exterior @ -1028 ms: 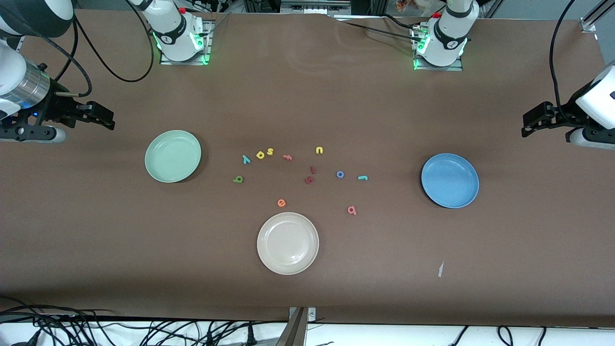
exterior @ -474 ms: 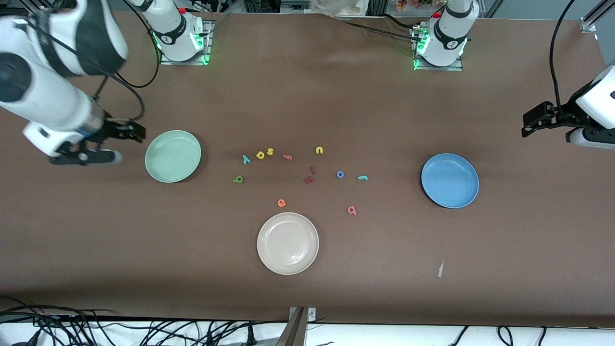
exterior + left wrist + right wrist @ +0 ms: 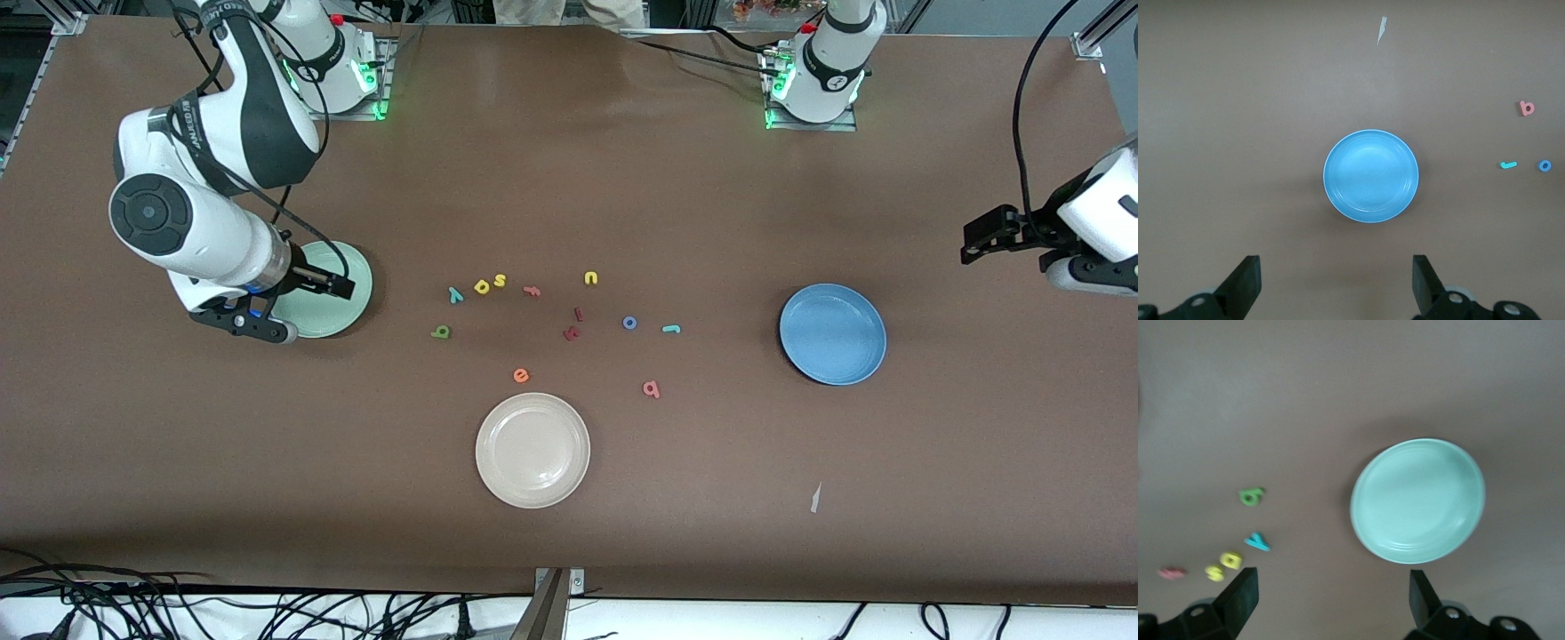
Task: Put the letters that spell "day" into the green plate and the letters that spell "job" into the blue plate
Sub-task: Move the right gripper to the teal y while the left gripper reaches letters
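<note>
The right gripper (image 3: 342,286) hangs over the green plate (image 3: 351,307), its fingers (image 3: 1238,597) spread wide and holding nothing. The left gripper (image 3: 973,240) hangs over bare tabletop (image 3: 933,427) at the left arm's end, fingers (image 3: 1245,283) also spread and empty, with the blue plate (image 3: 832,333) near it.

Between the two plates lie the small foam letters: the teal y (image 3: 455,294), yellow a (image 3: 482,286) and green d (image 3: 440,332) toward the green plate; the blue o (image 3: 629,322), teal j (image 3: 671,329) and pink b (image 3: 652,388) toward the blue plate. Both plates are empty.

A white plate (image 3: 532,450) sits nearer the front camera. Brown surface lies open around all three plates. Cables (image 3: 222,609) crowd the table's edge nearest the front camera. The right arm covers part of the green plate.
</note>
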